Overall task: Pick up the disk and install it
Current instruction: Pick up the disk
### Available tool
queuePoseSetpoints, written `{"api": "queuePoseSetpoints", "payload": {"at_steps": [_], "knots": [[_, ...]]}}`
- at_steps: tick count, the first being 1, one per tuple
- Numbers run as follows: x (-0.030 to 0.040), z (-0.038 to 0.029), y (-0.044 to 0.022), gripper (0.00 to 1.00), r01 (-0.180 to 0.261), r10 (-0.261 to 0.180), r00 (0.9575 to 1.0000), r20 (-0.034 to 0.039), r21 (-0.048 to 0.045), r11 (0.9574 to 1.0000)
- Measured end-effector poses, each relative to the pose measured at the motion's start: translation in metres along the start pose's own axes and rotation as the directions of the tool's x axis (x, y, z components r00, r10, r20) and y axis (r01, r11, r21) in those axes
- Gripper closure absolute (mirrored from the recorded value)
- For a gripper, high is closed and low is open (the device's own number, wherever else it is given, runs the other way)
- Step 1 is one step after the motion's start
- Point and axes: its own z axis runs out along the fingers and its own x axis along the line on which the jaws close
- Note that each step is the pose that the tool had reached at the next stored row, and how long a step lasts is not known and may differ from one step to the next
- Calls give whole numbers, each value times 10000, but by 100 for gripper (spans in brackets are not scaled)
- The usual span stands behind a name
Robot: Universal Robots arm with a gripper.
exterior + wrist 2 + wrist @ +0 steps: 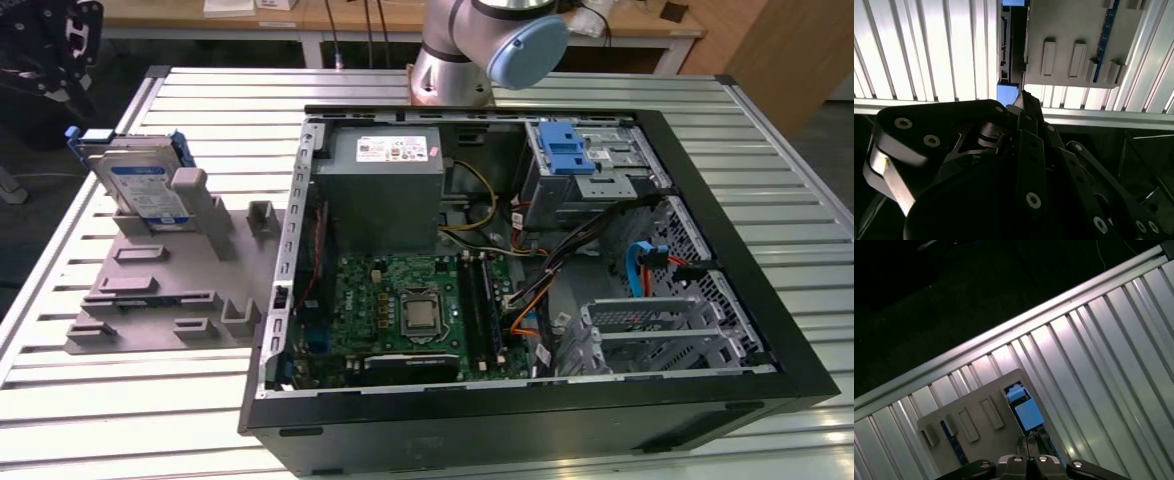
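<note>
**Gripper [1029, 442] above the disk [138, 185], clenched on nothing.**

At the exterior view's left, the disk stands on edge in a slot of the grey holder [160, 290] on the slatted table [147, 410]. It is probably set this way so its blue-railed top edge can be gripped from above. The gripper hangs over that edge without touching it. The print on the disk's blue-and-white label is too small to read. To the right, the open computer case [287, 300] lies on its side with its bays facing up. The power supply [387, 190] has a white sticker that is also illegible. Further right sits the drive cage [594, 170] with its blue latch.
</note>
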Motion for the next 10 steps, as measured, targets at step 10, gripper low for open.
{"api": "queuePoseSetpoints", "payload": {"at_steps": [10], "knots": [[1,29,-1,89,1562,-1562,9877,-57,-36,9877]]}}
